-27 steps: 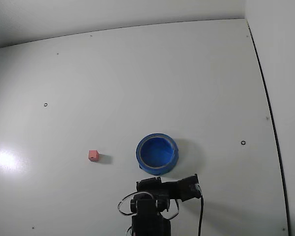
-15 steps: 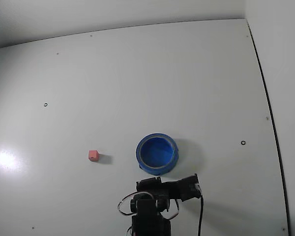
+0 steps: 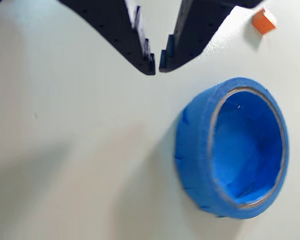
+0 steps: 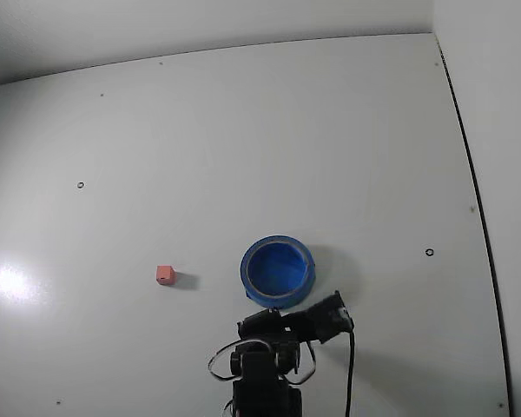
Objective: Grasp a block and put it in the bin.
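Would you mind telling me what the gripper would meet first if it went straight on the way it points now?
Probably only bare table: the gripper points left of the bin, far from the block.

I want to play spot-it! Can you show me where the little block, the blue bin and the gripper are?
block (image 4: 164, 274), fixed view, on its top face
bin (image 3: 196, 150), wrist view, on its outer blue wall
gripper (image 3: 156, 64), wrist view, midway between its nearly touching fingertips
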Motion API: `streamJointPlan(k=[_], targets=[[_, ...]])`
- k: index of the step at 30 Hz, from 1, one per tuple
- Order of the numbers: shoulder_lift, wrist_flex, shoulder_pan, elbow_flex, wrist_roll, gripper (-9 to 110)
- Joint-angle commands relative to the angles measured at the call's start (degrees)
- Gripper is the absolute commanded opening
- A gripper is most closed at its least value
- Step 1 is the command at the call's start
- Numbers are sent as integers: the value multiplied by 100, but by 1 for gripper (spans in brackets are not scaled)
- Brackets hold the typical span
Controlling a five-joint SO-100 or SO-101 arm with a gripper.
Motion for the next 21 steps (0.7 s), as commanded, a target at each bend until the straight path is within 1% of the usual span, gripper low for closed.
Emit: streamJointPlan(k=[1,5,7,10,12,15,17,21], targets=[[0,-378,-35,-202,-1529,1],[-114,-387,-62,-923,-2751,3],[-308,-290,-176,-1362,-3111,7],[-809,-88,-510,-1978,-3445,16],[-1257,35,-888,-2408,-3542,23],[-2004,193,-1512,-3173,-3498,29],[-2566,229,-1934,-3744,-3428,31],[-3867,237,-2637,-4913,-3243,31]])
